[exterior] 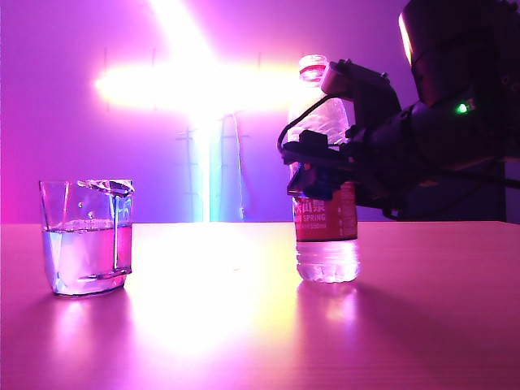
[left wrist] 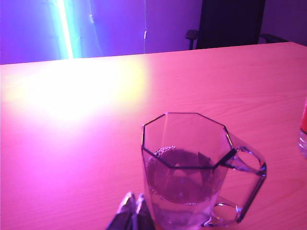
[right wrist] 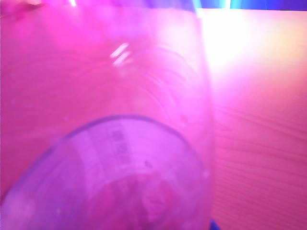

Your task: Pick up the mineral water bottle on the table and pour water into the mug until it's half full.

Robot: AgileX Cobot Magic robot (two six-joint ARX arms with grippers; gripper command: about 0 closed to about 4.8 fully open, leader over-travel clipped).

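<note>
The mineral water bottle (exterior: 325, 171) stands upright on the surface (exterior: 260, 325), its base flat on the wood and its neck open at the top. The right hand (exterior: 318, 166) is at the bottle's middle, at the upper part of the red-and-white label, reaching in from the right side of the exterior view. Its dark fingers lie against the bottle's side, but whether they press on the plastic or stand slightly off it cannot be told. In the right wrist view the clear ribbed body of the bottle (right wrist: 110, 143) fills about the left two thirds of the picture, blurred and very close, with the label seen through the plastic; a small bit of a fingertip shows at the bottom edge.

The mug (exterior: 87, 236) stands well apart from the right hand, on the far left of the exterior view, upright on the surface. Water (exterior: 85, 256) fills it to roughly half its height.

The left hand (left wrist: 132, 211) hangs just beside the mug (left wrist: 192, 167), on the side away from its handle, not touching it as far as can be seen. Its fingertips (left wrist: 127, 205) are pressed together with nothing between them. An edge of the bottle (left wrist: 303, 129) shows beyond the mug's handle side.
</note>
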